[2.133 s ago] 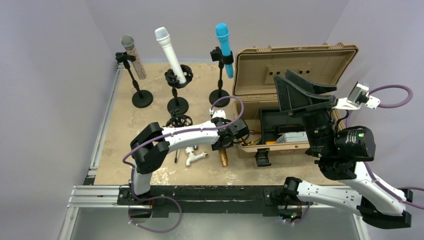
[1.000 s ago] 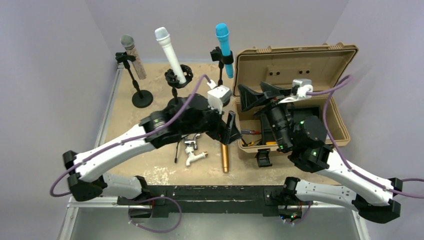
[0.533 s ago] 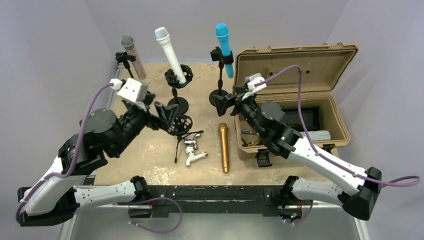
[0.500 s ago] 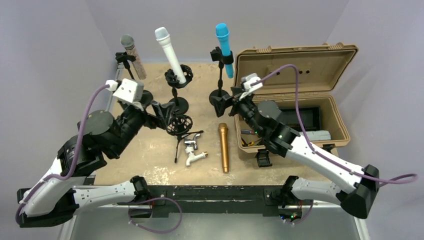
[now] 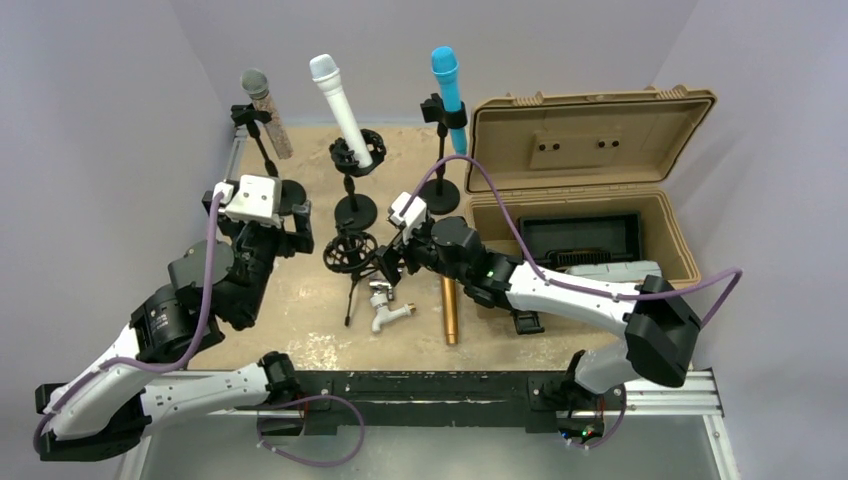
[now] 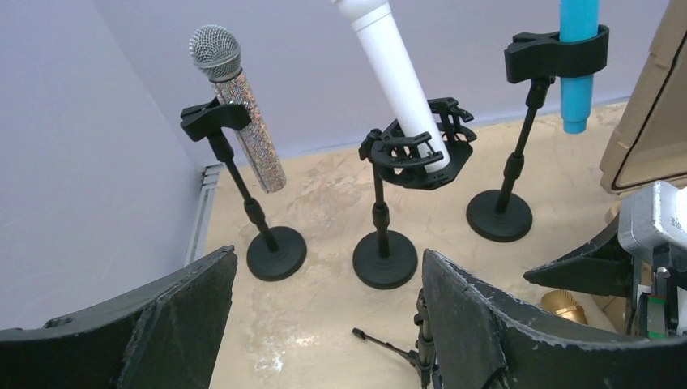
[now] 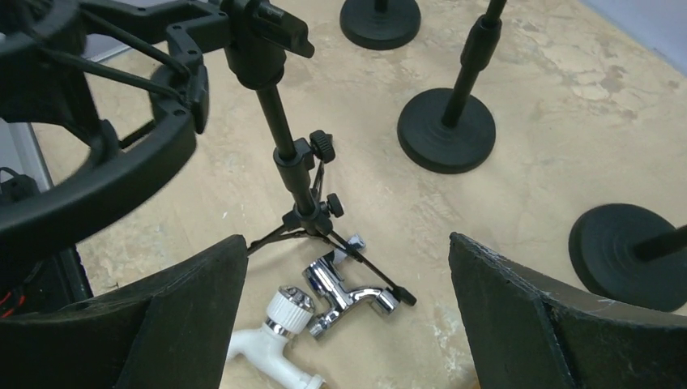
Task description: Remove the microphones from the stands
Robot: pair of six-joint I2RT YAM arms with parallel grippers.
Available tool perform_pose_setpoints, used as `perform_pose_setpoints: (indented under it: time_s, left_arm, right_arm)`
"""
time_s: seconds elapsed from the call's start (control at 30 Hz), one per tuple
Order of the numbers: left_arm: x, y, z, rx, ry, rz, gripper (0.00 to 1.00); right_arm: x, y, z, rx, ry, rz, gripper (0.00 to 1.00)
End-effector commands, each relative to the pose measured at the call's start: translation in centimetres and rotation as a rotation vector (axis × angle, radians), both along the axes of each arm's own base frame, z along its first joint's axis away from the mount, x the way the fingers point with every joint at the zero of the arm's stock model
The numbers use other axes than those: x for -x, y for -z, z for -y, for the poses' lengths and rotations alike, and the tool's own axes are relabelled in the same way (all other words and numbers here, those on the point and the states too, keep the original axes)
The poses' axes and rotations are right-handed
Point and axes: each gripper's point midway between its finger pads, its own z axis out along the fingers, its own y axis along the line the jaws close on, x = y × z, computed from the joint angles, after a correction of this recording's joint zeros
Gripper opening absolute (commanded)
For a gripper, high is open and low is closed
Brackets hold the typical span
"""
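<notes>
Jaws of the left gripper (image 6: 328, 258) gape empty. Beyond them, stands (image 6: 275, 253) hold the glitter microphone (image 6: 243, 105) left, white microphone (image 6: 397, 65) centre, blue microphone (image 6: 579, 65) right. Best to grip one body above its clip and draw along its axis. Jaws of the right gripper (image 7: 347, 243) gape empty over a bare tripod stand (image 7: 296, 162).

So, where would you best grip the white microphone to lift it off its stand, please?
Grip the white microphone on its bare barrel above the shock mount, coming from the near side. It leans left, lower end seated in the ring, so probably draw it out along that tilt.
</notes>
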Motion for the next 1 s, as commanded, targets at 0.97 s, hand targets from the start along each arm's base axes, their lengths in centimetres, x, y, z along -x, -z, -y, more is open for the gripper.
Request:
perform_pose_setpoints:
  time_s: [0.97]
  left_arm:
    - [0.9, 0.4, -0.2, 0.108, 0.048, 0.016, 0.82]
  right_arm:
    - [0.7, -4.3, -5.4, -0.469, -0.193, 0.23, 0.76]
